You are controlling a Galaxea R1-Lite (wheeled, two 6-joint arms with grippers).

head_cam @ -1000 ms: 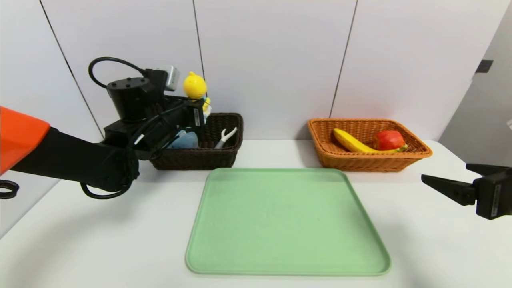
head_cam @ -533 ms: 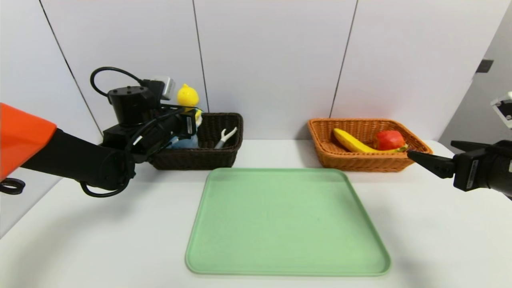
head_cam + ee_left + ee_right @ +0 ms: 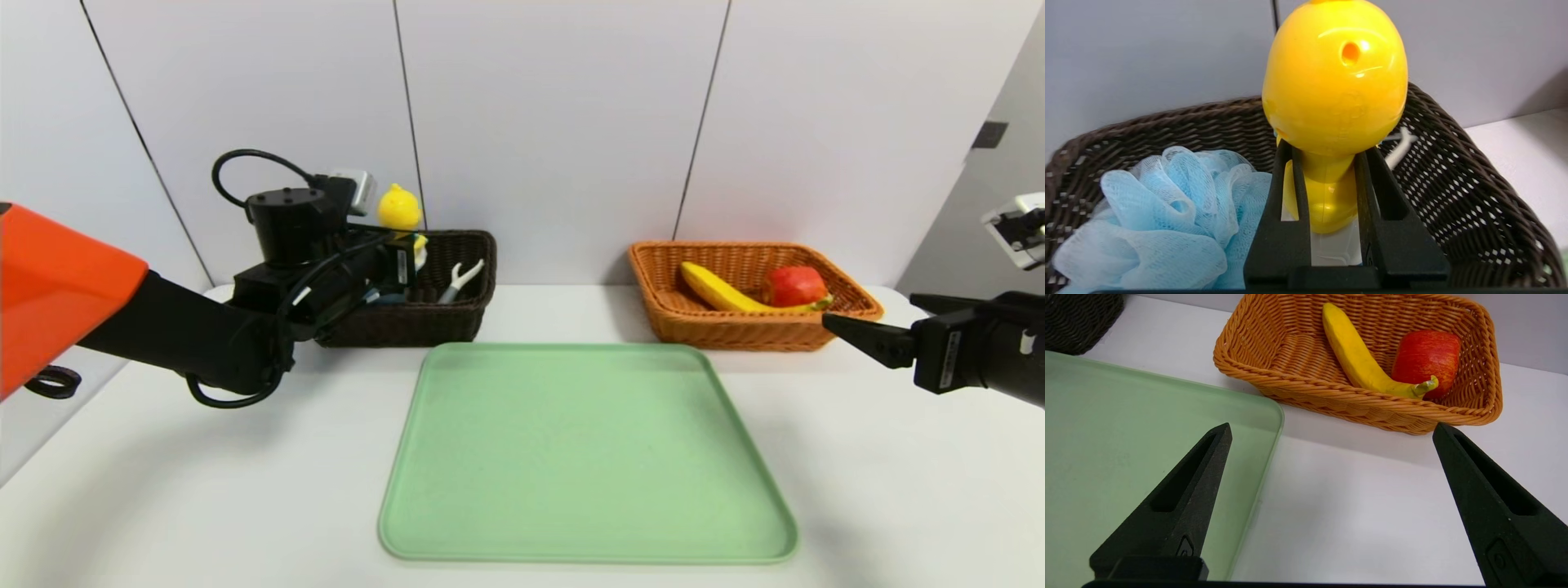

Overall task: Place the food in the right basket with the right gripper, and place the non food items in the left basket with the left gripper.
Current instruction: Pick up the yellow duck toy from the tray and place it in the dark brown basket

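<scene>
The left hand (image 3: 1331, 179), a black two-fingered claw, is clamped on the neck of the yellow plastic duck toy (image 3: 1334, 77) and holds it upright over the dark brown woven wicker basket (image 3: 457, 320) at the back left of the white tabletop (image 3: 857, 457). Inside that basket a fluffy light-blue mesh bath sponge (image 3: 1167, 212) lies beside the duck, and a white peeler with a grey handle (image 3: 460, 280) leans toward the far side.

The right hand (image 3: 1331, 433), a black pointed claw, hovers above the tabletop with its fingers wide apart, near the front of the orange-tan woven wicker basket (image 3: 1331, 398). This basket holds a long curved yellow banana (image 3: 1355, 355) touching a red apple (image 3: 1425, 355). A white label on the right hand carries print too small to read.

A pale green rounded plastic tray (image 3: 584, 457) lies in the middle between the baskets.
</scene>
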